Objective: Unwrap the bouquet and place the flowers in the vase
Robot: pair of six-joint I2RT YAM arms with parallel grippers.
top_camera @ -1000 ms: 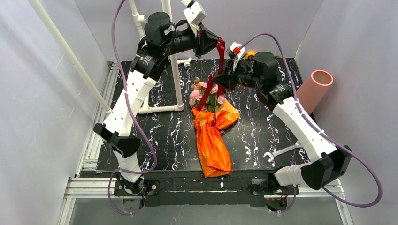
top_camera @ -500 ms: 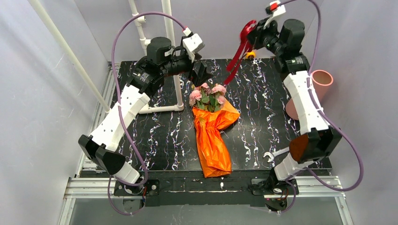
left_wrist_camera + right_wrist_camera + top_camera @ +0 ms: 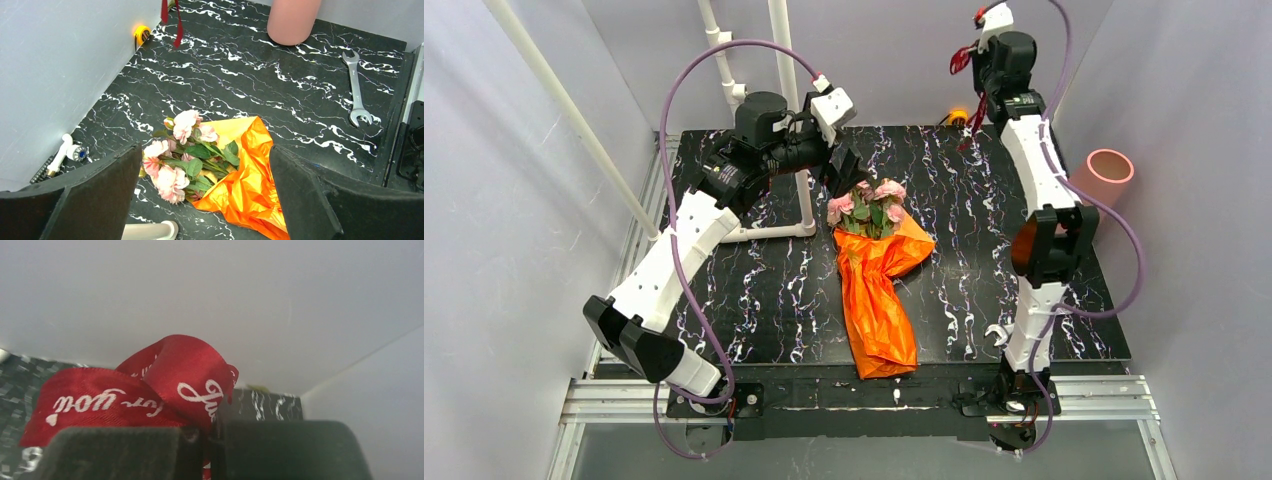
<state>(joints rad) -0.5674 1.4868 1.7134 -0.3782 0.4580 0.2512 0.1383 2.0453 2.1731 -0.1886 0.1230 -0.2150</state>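
The bouquet lies mid-table, its pink flowers (image 3: 865, 205) pointing to the back and its stems still inside the crinkled orange wrapper (image 3: 879, 300). My left gripper (image 3: 848, 172) hangs open just above and left of the blooms. In the left wrist view the flowers (image 3: 176, 157) and wrapper (image 3: 252, 187) show between the wide-spread fingers of the left gripper (image 3: 205, 150), untouched. My right gripper (image 3: 972, 62) is raised high at the back wall, shut on the dark red ribbon (image 3: 973, 106), which dangles free of the bouquet. The printed ribbon (image 3: 150, 390) bulges above the shut right gripper (image 3: 212, 440). The salmon-pink vase (image 3: 1102, 182) stands at the right edge.
A white pipe frame (image 3: 796, 150) rises just left of the flowers. A wrench (image 3: 1002, 333) lies at the front right, behind the right arm. A small yellow object (image 3: 959, 117) sits at the back edge. A small white fitting (image 3: 67, 149) lies by the back wall.
My left gripper let go of the ribbon, opened and dropped toward the flowers. My right arm swung up and back to the rear wall, carrying the ribbon off the bouquet.
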